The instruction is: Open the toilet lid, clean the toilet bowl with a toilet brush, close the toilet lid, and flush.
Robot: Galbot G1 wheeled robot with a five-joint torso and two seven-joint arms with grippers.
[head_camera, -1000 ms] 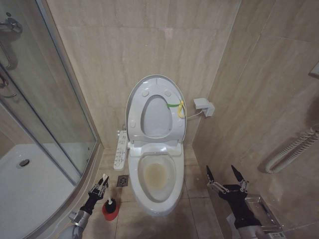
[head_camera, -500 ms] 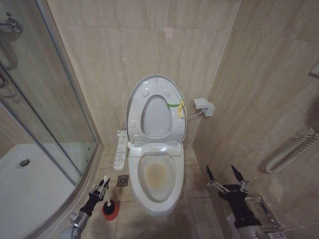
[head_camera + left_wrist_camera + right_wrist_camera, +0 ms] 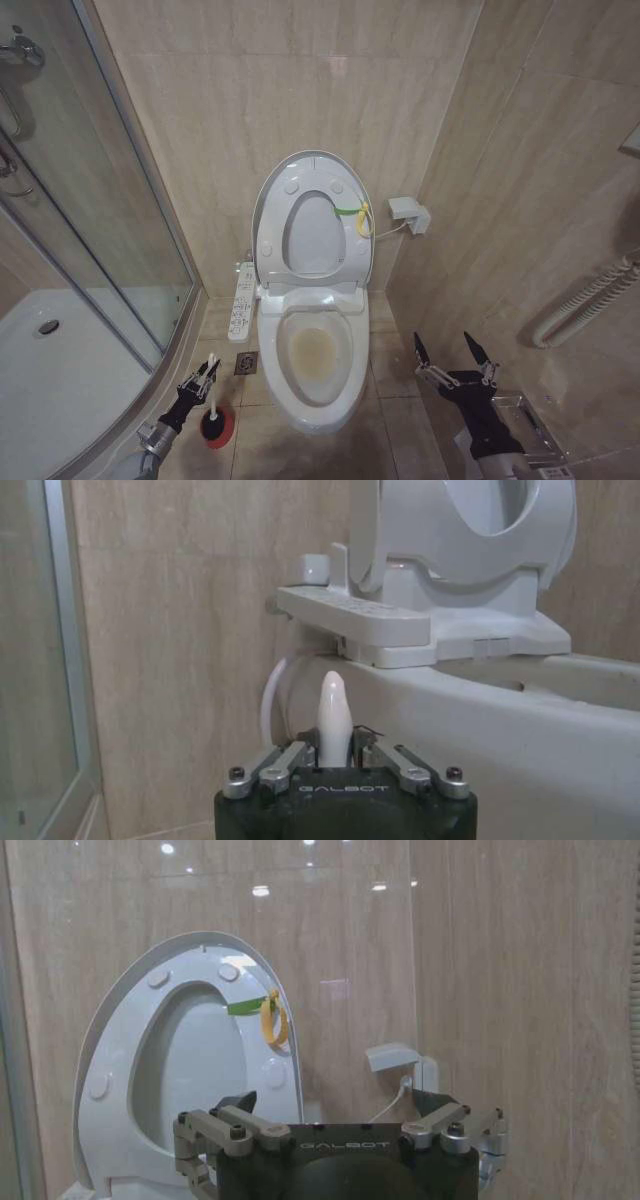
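Head view. Toilet lid (image 3: 312, 165): raised upright against the tiled back wall, seat ring up with it, yellow-green strap (image 3: 352, 212) at its edge. Toilet bowl (image 3: 313, 352): uncovered, brownish-yellow staining inside. Control panel (image 3: 242, 301): white, beside the bowl on the robot's left. Toilet brush (image 3: 212, 382): on the floor to the left of the bowl, near the curved shower tray (image 3: 60, 380), standing roughly upright in a red holder (image 3: 217, 426). Left hand (image 3: 200, 380): low at the brush handle, fingers closed around it. Right hand (image 3: 452, 358): to the right of the bowl near the side wall, fingers spread wide, holding nothing.

Left wrist view. Left hand (image 3: 337, 761): fingers drawn in against the white handle (image 3: 333, 714), whose rounded tip rises above them. Bowl wall (image 3: 480, 727) just beyond; lid hinge and panel above.

Right wrist view. Right hand (image 3: 340, 1129): fingers apart, empty. Lid (image 3: 120, 1057) upright ahead, strap (image 3: 262, 1011) at its edge; white wall box (image 3: 395, 1057) beside it.
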